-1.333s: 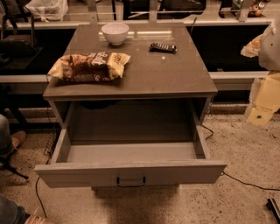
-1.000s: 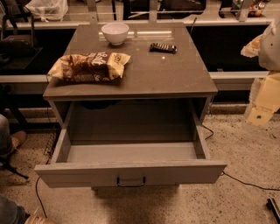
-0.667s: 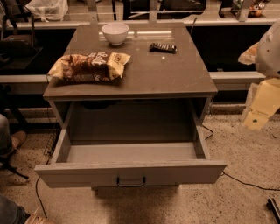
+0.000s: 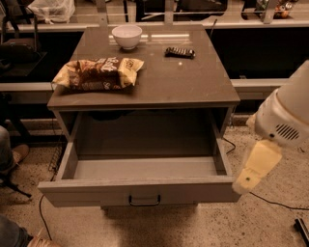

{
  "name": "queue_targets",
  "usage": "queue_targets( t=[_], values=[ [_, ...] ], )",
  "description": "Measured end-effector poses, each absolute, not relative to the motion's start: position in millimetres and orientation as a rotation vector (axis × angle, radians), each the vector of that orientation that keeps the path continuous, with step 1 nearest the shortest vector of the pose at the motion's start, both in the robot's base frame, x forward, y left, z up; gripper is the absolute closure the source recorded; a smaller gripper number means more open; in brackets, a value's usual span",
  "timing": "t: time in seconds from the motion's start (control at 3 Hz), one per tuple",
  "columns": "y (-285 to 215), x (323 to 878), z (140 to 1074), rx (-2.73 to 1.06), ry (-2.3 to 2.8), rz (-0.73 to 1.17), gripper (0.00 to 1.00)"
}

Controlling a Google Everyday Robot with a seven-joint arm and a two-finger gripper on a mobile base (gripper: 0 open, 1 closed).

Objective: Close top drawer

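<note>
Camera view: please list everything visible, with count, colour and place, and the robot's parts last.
top drawer: one, grey-brown, pulled far out of the cabinet front
handle: one, dark metal, centre of the drawer front
cabinet top: one, grey-brown, above the drawer
chip bag: one, brown and yellow, lying left on the cabinet top
bowl: one, white, at the back of the cabinet top
small dark object: one, black, back right of the cabinet top
plastic bag: one, whitish, far top left
cable: one, dark, on the speckled floor, right
robot arm: one, white, right edge
gripper: one, cream, beside the drawer's right front corner
</note>
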State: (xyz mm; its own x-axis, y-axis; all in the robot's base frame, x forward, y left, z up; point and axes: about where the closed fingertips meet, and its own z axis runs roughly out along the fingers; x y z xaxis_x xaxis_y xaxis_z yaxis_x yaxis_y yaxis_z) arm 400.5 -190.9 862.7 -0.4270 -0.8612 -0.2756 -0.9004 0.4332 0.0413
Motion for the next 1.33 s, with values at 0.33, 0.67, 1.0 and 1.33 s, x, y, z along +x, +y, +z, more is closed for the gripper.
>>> queue_targets(
  t=[0.33,0.67,1.0,1.33],
  values=[
    [-172.7,365.5,793.8,-1.399,2.608,0.442,0.26],
    [-158.4,348.2,751.7,-1.293,2.652,0.539,0.49],
    [-147.7,343.8,718.3,-1.217,2.687,0.564,0.74],
    [-143.6,348.9,686.4,-1.158,2.717,0.538,0.95]
  ],
)
